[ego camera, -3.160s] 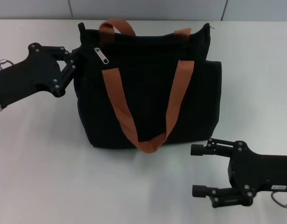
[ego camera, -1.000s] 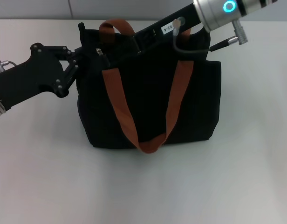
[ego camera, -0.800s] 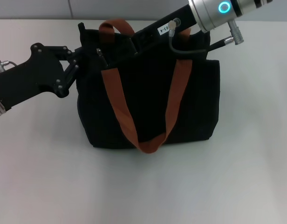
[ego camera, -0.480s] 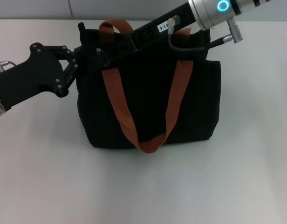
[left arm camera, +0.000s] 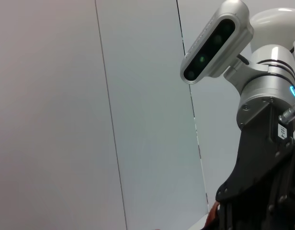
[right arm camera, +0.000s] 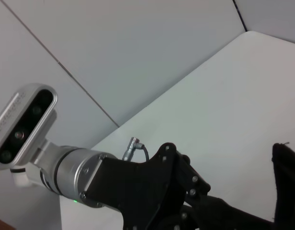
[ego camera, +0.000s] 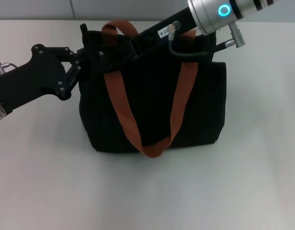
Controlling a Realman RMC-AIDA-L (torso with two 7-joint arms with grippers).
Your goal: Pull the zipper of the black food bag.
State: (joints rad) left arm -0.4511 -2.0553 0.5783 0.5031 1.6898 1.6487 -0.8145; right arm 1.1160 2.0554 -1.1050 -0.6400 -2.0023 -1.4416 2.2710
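On the white table (ego camera: 243, 182), both arms meet at the upper left corner of the bag (ego camera: 152, 110).

Upright at mid-table, the bag shows its front face, with two orange-brown straps (ego camera: 123, 110) hanging down that face and joining in a loop near its lower edge. From the left of the bag, the left gripper (ego camera: 83, 60) presses against the upper left corner, its fingers black on black fabric, so whether they pinch the cloth cannot be told. From above and to the right of the bag, the right arm slants down across the top edge, and the right gripper (ego camera: 109, 55) ends just beside the zipper (ego camera: 102, 54), a small glint on the zip line near that corner; it is still part open, not yet gripping the tab, but the fingers merge with the bag.
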